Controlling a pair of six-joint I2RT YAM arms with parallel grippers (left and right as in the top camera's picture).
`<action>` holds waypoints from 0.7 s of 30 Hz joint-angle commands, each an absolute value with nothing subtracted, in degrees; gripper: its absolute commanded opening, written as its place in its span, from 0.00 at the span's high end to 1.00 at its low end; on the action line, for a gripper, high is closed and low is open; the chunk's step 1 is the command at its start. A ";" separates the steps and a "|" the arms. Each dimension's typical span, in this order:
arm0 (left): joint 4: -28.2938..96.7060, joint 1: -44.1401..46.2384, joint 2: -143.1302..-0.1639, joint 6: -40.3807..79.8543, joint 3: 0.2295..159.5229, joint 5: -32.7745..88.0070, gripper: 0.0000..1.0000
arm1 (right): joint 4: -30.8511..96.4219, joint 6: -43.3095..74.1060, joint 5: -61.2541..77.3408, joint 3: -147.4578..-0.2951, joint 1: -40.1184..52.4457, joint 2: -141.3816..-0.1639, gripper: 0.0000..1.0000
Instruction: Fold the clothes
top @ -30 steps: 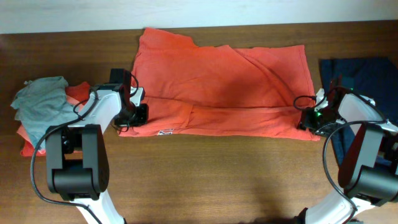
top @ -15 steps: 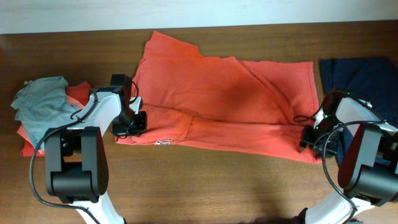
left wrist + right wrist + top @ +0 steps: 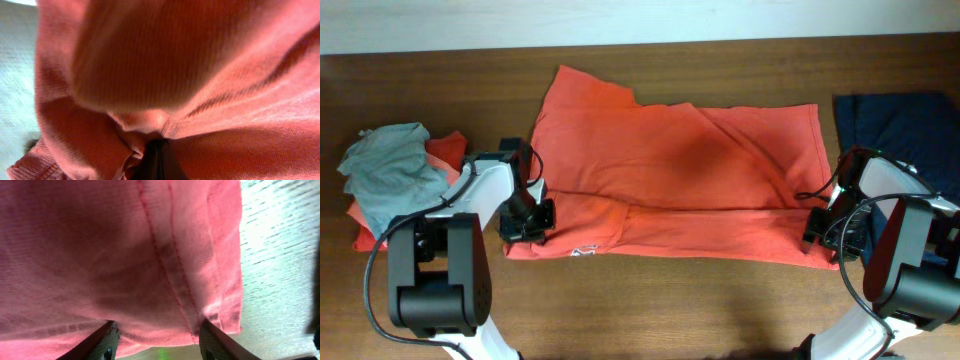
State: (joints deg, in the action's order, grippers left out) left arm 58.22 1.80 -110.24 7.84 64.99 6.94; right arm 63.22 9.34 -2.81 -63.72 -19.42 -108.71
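Plainly, the orange-red T-shirt (image 3: 670,150) lies spread across the middle of the desk (image 3: 670,310), its near edge doubled over. At its near left corner the left fingers (image 3: 156,159) are clenched on bunched cloth. At its near right corner the right fingers (image 3: 212,342) stand apart, the hem loose between them. To fold well, I judge both corners need a firm pinch and an even carry, keeping the crease straight. No container shows; a grey garment (image 3: 385,170) lies left of the shirt and a navy garment (image 3: 900,115) right.
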 commanded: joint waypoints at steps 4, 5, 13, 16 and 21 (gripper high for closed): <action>59.99 1.72 -116.66 10.07 58.41 5.28 1.00 | 61.39 11.07 -6.92 -62.74 -19.64 -110.10 0.43; 60.07 1.72 -116.66 10.07 58.43 5.28 0.99 | 61.28 11.07 -6.92 -62.83 -19.64 -110.08 0.43; 59.61 1.72 -107.68 10.02 60.90 5.13 1.00 | 64.10 11.00 -2.98 -70.57 -19.53 -106.28 0.43; 59.59 1.72 -98.19 10.00 64.07 5.13 0.99 | 66.87 10.76 -3.03 -76.69 -19.53 -101.62 0.41; 57.78 1.72 -88.20 10.00 67.22 5.15 0.59 | 69.49 6.70 -0.34 -82.83 -19.53 -96.60 0.39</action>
State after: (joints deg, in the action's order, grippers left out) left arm 59.16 1.83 -95.83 9.89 64.05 5.78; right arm 68.16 9.54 -2.50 -78.67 -19.42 -101.49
